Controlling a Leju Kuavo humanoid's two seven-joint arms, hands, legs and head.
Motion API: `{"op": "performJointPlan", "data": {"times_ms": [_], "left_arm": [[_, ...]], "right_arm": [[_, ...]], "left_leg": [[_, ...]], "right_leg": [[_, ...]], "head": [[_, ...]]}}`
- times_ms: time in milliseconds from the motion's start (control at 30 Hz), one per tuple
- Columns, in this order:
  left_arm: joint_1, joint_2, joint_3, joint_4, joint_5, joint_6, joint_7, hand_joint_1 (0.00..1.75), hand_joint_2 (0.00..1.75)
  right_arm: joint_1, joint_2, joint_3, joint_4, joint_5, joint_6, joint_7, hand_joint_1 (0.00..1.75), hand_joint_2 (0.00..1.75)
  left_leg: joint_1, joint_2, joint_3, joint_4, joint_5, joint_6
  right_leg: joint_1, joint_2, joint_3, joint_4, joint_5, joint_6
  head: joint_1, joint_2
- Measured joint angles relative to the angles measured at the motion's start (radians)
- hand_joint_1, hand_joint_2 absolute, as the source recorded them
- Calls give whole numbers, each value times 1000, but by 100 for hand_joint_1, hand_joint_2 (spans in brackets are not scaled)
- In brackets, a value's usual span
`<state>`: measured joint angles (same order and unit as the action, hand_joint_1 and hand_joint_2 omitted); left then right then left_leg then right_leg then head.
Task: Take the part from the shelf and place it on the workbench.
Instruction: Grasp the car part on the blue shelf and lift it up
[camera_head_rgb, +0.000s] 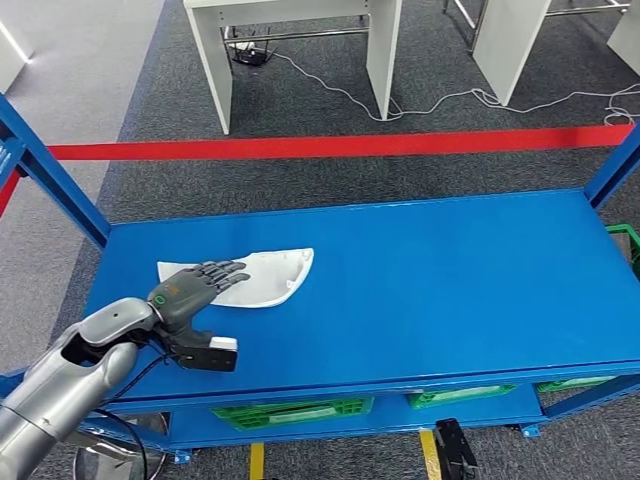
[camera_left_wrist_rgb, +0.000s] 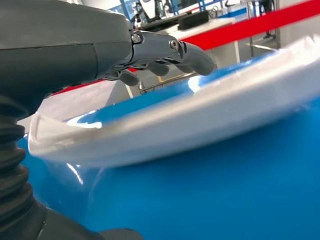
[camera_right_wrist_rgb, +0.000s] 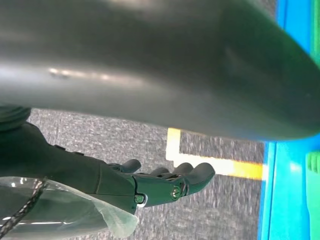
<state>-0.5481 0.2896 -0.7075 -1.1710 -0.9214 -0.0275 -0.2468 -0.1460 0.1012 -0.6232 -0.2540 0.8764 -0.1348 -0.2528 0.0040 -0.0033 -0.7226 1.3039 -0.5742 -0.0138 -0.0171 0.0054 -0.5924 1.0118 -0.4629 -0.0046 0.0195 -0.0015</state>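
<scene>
Here, we see the left hand (camera_head_rgb: 195, 290) lying over the left end of the white part (camera_head_rgb: 260, 276), its fingers (camera_left_wrist_rgb: 188, 52) stretched out flat above it with nothing gripped. The part lies flat on the blue shelf (camera_head_rgb: 453, 280), left of the middle, its long axis running left to right, the narrower tip towards the left. Our right hand (camera_right_wrist_rgb: 166, 182) hangs over the grey floor (camera_right_wrist_rgb: 211, 215), fingers loosely extended and holding nothing.

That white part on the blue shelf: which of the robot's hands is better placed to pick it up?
Left. The left hand already lies over the white part on the blue shelf, fingers stretched across it. The right hand hangs open over the floor.
</scene>
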Motion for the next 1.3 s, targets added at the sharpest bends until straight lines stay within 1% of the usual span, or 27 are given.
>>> {"op": "performJointPlan", "data": {"times_ms": [33, 67, 133, 200, 267, 333, 367, 433, 467, 500, 533, 567, 600, 633, 667, 700, 800, 833, 900, 967, 1000, 1033, 1067, 1133, 1167, 1200, 1300], "left_arm": [[-1, -2, -2, 6, -4, 0, 1, 0, 175], [-3, -5, -3, 10, -7, 0, 2, 0, 175], [-13, -13, -4, 21, -12, 2, 4, 0, 175], [-26, -36, -7, 43, -27, 24, 5, 0, 175], [-37, -77, -10, 72, -46, 58, 8, 0, 175], [-47, -120, -15, 97, -58, 77, 11, 0, 175], [-52, -139, -18, 107, -61, 80, 13, 0, 175], [-56, -167, -24, 124, -63, 82, 14, 0, 175], [-56, -177, -26, 132, -63, 82, 15, 0, 175], [-56, -183, -29, 139, -63, 82, 15, 0, 175], [-56, -189, -31, 145, -63, 83, 15, 0, 175], [-57, -194, -32, 150, -63, 83, 15, 0, 175], [-58, -200, -34, 154, -63, 84, 14, 0, 175], [-59, -206, -34, 156, -63, 86, 14, 0, 175], [-61, -213, -35, 158, -63, 88, 13, 0, 175], [-62, -220, -36, 160, -63, 90, 13, 0, 175], [-65, -240, -39, 165, -61, 95, 13, 0, 175], [-66, -246, -39, 166, -59, 96, 13, 0, 175], [-67, -255, -40, 168, -55, 98, 13, 0, 175], [-65, -264, -42, 171, -54, 100, 13, 0, 175], [-64, -268, -43, 174, -54, 102, 12, 0, 175], [-62, -272, -44, 177, -53, 105, 11, 0, 175], [-62, -276, -44, 179, -52, 110, 9, 0, 175], [-64, -287, -43, 182, -47, 120, 5, 0, 175], [-65, -294, -43, 183, -45, 124, 3, 0, 175], [-66, -300, -43, 184, -43, 125, 1, 0, 175], [-66, -311, -43, 188, -42, 126, 0, 0, 175]], "right_arm": [[0, 0, 1, 0, 2, 1, 1, 0, 0], [0, 0, 2, 0, 3, 3, 2, 0, 0], [-2, 0, 6, 0, 6, 7, 2, 0, 0], [-5, 1, 11, 0, 12, 13, 6, 0, 0], [-6, 2, 18, 0, 20, 17, 11, 0, 0], [-9, 4, 25, 0, 25, 17, 14, 0, 0], [-11, 5, 27, 0, 26, 17, 14, 0, 0], [-11, 5, 31, 0, 26, 17, 15, 0, 0], [-10, 6, 33, 0, 26, 17, 15, 0, 0], [-7, 6, 34, 0, 26, 17, 15, 0, 0], [-6, 6, 34, 0, 26, 17, 16, 0, 0], [-5, 6, 34, 0, 27, 17, 16, 0, 0], [-6, 6, 35, 0, 27, 17, 16, 0, 0], [-8, 6, 36, 0, 27, 17, 17, 0, 0], [-10, 6, 38, 0, 27, 17, 17, 0, 0], [-12, 6, 40, 0, 28, 18, 18, 0, 0], [-10, 7, 45, 0, 29, 19, 18, 0, 0], [-10, 7, 46, 0, 29, 19, 18, 0, 0], [-12, 8, 49, 0, 30, 19, 18, 0, 0], [-12, 8, 51, 0, 30, 21, 18, 0, 0], [-11, 8, 52, 0, 30, 22, 18, 0, 0], [-11, 8, 53, 0, 30, 23, 18, 0, 0], [-11, 8, 54, 0, 30, 23, 19, 0, 0], [-12, 9, 57, 0, 30, 23, 19, 0, 0], [-12, 10, 58, 0, 30, 23, 19, 0, 0], [-13, 12, 58, 0, 30, 23, 20, 0, 0], [-13, 15, 59, 0, 27, 22, 21, 0, 0]], "left_leg": [[0, 0, 8, -16, 20, 2], [0, 0, 31, -66, 52, 6], [-3, 0, 97, -204, 111, 18], [-7, 0, 131, -278, 126, 26], [-7, -2, 132, -287, 124, 32], [-3, -4, 135, -297, 130, 42], [-1, -4, 137, -301, 133, 47], [-1, -2, 136, -302, 134, 52], [-2, -1, 135, -301, 134, 53], [-2, 0, 135, -301, 134, 53], [-3, 0, 136, -300, 133, 53], [-2, 0, 136, -299, 133, 52], [-2, -1, 136, -296, 130, 50], [-4, -2, 134, -292, 128, 47], [-5, -3, 131, -287, 125, 43], [-7, -4, 128, -283, 124, 38], [-8, -4, 124, -277, 121, 27], [-7, -3, 119, -264, 110, 23], [-5, -2, 85, -182, 61, 12], [-3, -2, 25, -49, 3, 6], [-3, -2, 4, -5, -8, 6], [-3, -2, -2, 4, 1, 8], [-3, -2, 10, -26, 29, 12], [-6, -2, 69, -158, 100, 26], [-9, -2, 96, -217, 122, 33], [-11, -2, 112, -255, 131, 38], [-12, -2, 120, -282, 129, 46]], "right_leg": [[0, 0, 1, 0, 0, 0], [1, 1, 2, 0, 0, 0], [3, 1, 3, 0, -1, 3], [5, -1, 0, 0, 1, 12], [6, -4, -1, -3, 2, 23], [5, -6, -13, 16, -15, 35], [5, -6, -31, 53, -37, 40], [4, -5, -94, 182, -98, 47], [4, -5, -125, 244, -119, 49], [4, -5, -143, 279, -123, 51], [4, -6, -141, 272, -106, 52], [3, -6, -120, 225, -74, 52], [2, -6, -85, 153, -37, 52], [2, -7, -48, 84, -14, 51], [2, -5, -22, 35, 0, 47], [3, -4, -8, 9, 2, 42], [3, -1, -5, 4, 0, 24], [1, -2, -5, 3, 1, 18], [-2, -2, -4, 2, 2, 9], [-2, -3, -4, 2, 1, 6], [-1, -3, -3, 2, 1, 6], [-1, -2, -3, 2, 1, 6], [-1, -2, -2, 2, 0, 6], [1, -1, 1, 2, -1, 8], [2, -1, 1, 2, -2, 11], [4, -2, 0, 3, -2, 14], [3, -4, -6, -1, -1, 30]], "head": [[0, 0], [0, 0], [0, 0], [1, 0], [1, 0], [3, 0], [6, 0], [10, 0], [11, 0], [11, 0], [11, 0], [11, 0], [11, 0], [12, 0], [12, 0], [12, 0], [12, 0], [11, 0], [9, 0], [8, 0], [8, 0], [8, 0], [8, 0], [9, 0], [9, 0], [9, 0], [9, 0]]}}
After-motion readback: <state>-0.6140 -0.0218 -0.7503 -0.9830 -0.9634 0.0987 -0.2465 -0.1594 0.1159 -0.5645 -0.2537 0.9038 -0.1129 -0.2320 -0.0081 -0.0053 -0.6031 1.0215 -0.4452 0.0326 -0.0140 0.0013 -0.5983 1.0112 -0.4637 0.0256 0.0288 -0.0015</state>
